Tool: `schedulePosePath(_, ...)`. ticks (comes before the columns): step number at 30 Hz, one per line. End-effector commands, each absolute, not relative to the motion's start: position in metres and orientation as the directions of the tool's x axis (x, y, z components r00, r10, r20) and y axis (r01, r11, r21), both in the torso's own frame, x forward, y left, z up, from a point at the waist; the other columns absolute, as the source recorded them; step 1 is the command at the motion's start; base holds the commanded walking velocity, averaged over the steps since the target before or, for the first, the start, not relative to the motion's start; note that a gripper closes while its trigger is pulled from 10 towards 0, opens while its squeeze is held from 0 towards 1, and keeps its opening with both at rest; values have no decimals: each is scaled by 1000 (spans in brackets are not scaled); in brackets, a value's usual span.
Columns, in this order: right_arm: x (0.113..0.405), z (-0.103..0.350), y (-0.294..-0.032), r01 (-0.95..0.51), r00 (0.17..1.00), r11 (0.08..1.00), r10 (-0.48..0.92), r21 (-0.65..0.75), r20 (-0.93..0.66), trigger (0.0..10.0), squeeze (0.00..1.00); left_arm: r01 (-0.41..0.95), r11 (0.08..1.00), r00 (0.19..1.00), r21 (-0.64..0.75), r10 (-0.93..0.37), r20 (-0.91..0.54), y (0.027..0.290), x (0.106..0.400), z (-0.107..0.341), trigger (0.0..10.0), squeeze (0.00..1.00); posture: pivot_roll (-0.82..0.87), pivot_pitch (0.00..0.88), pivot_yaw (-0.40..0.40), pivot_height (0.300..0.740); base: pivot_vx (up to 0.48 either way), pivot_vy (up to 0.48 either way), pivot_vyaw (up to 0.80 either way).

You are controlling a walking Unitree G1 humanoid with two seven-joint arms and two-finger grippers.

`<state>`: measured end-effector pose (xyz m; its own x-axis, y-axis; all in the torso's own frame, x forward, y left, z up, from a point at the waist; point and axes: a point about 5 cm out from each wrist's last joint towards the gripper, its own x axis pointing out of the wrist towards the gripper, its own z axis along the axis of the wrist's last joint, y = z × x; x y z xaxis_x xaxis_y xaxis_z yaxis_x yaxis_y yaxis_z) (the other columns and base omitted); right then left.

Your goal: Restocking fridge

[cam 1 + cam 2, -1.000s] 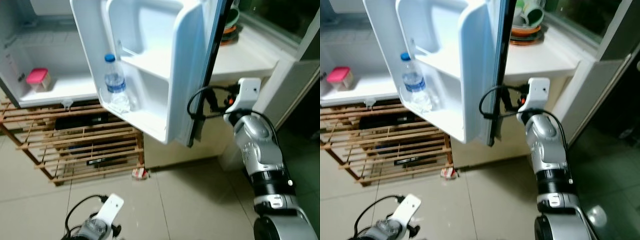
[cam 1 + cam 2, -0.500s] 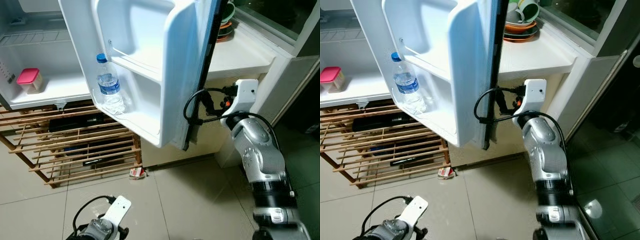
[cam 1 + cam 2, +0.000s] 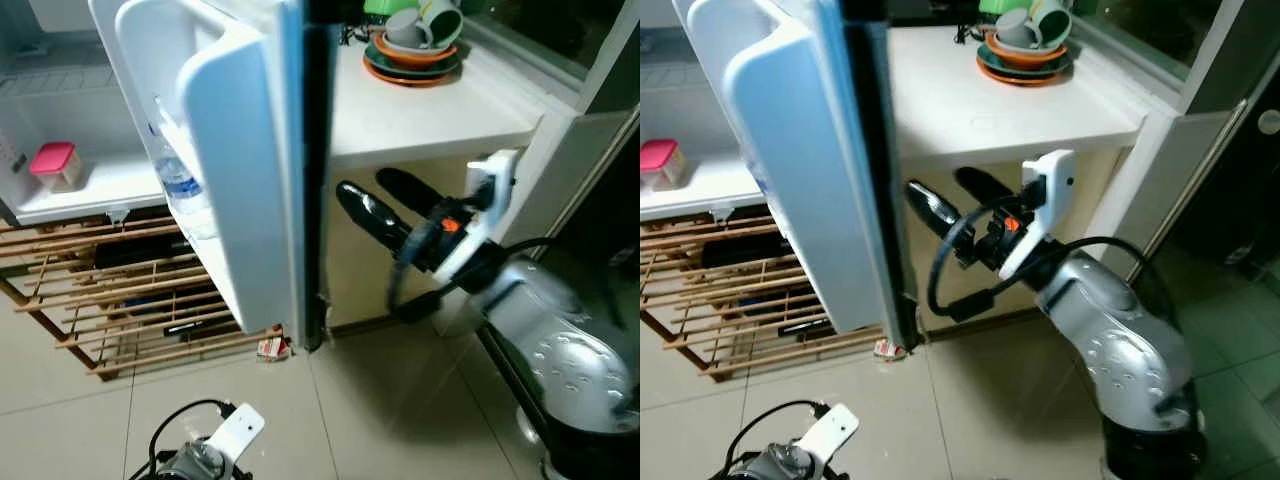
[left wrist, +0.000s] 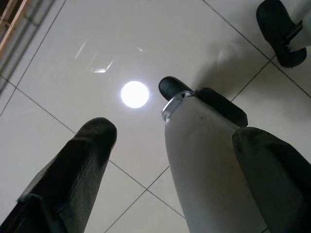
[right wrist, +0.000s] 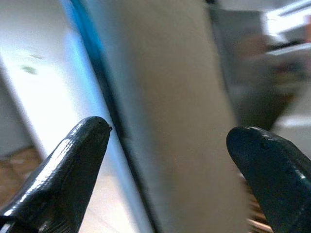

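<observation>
Right gripper (image 3: pixel 370 197) is held out toward the outer face of the fridge door (image 3: pixel 250 190), fingers spread apart with nothing between them. In the right wrist view the two black fingertips (image 5: pixel 80 145) are seen well apart, the door's edge lying between them; contact cannot be confirmed because that picture is blurred. Placement is judged to suit pushing the door shut: the fingers sit just beside the dark door edge (image 3: pixel 875 180), on the outside.

Left gripper (image 4: pixel 160 160) is hung low over the floor tiles (image 4: pixel 63 63), idle, fingers parted and nothing held.

A water bottle (image 3: pixel 180 185) is seen partly hidden behind the door's inner rim, standing upright in the door shelf (image 3: pixel 215 260). It is clear plastic with a blue label. A pink-lidded container (image 3: pixel 54 165) is set on the white fridge shelf (image 3: pixel 100 190) inside the cabinet. Restocking is judged to be near its end, with closing the door as the step in hand.

Door liner is smooth, glossy white moulded plastic with rounded corners; door edge is a dark strip. A slatted wooden rack (image 3: pixel 110 300) stands under the fridge. The counter (image 3: pixel 430 110) is flat white, with stacked bowls and cups (image 3: pixel 415 35) on it. Gripper fingers are long, black, tapered.
</observation>
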<state>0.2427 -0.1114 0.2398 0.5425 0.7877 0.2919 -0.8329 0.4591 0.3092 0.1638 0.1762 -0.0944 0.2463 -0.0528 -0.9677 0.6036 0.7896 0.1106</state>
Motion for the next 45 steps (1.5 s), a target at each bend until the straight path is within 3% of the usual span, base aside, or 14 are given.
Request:
schedulePosePath(1, 239, 242, -114, -842, 524, 430, 796, 326, 302, 10000, 0, 609, 788, 121, 92, 22, -992, 195, 136, -102, 10000, 0, -177, 0, 30, 740, 0, 0, 0)
schedulePosePath(5, 242, 234, -122, -816, 553, 447, 788, 367, 269, 10000, 0, 594, 798, 145, 102, 18, -989, 193, 143, -100, 10000, 0, -177, 0, 30, 740, 0, 0, 0)
schedulePosePath(8, 260, 213, -140, -676, 716, 629, 684, 385, 139, 10000, 0, 555, 823, 224, 120, -10, -974, 183, 157, -97, 10000, 0, -177, 0, 30, 740, 0, 0, 0)
schedulePosePath(12, 271, 186, -158, -541, 810, 753, 587, 375, -11, 10000, 0, 526, 842, 322, 121, -66, -944, 165, 179, -89, 10000, 0, -172, 0, 30, 740, 0, 0, 0)
schedulePosePath(19, 269, 163, -157, -521, 799, 776, 590, 356, -117, 10000, 0, 599, 801, 372, 20, -256, -892, 118, 211, -72, 10000, 0, -168, 0, 23, 740, 0, 0, 0)
schedulePosePath(20, 270, 156, -157, -500, 806, 794, 572, 347, -148, 10000, 0, 615, 786, 373, -54, -350, -859, 93, 224, -62, 10000, 0, -168, 0, 23, 740, 0, 0, 0)
schedulePosePath(21, 270, 156, -157, -500, 806, 794, 572, 347, -148, 10000, 0, 615, 786, 373, -54, -350, -859, 93, 224, -62, 10000, 0, -168, 0, 23, 740, 0, 0, 0)
schedulePosePath(22, 272, 151, -158, -481, 814, 806, 556, 345, -165, 10000, 0, 640, 760, 362, -113, -428, -828, 72, 232, -52, 10000, 0, -168, 0, 23, 740, 0, 0, 0)
schedulePosePath(28, 272, 145, -157, -479, 813, 812, 553, 332, -179, 10000, 0, 704, 680, 305, -205, -550, -777, 34, 238, -37, 10000, 0, -189, 0, 32, 740, 0, 0, 0)
schedulePosePath(33, 273, 139, -157, -479, 811, 819, 551, 316, -198, 10000, 0, 742, 634, 297, -220, -605, -739, 26, 241, -31, 10000, 0, -190, 0, 32, 740, 0, 0, 0)
schedulePosePath(37, 274, 138, -156, -477, 814, 820, 548, 315, -194, 10000, 0, 753, 626, 295, -204, -598, -745, 27, 242, -31, 10000, 0, -190, 0, 33, 740, 0, 0, 0)
schedulePosePath(42, 276, 142, -148, -505, 806, 808, 567, 305, -168, 10000, 0, 788, 613, 313, 57, -319, -894, 48, 248, -35, 10000, 0, -191, 0, 39, 740, 0, 0, 0)
schedulePosePath(45, 277, 143, -148, -510, 804, 806, 571, 302, -165, 10000, 0, 768, 633, 321, 96, -251, -913, 53, 249, -36, 10000, 0, -191, 0, 39, 740, 0, 0, 0)
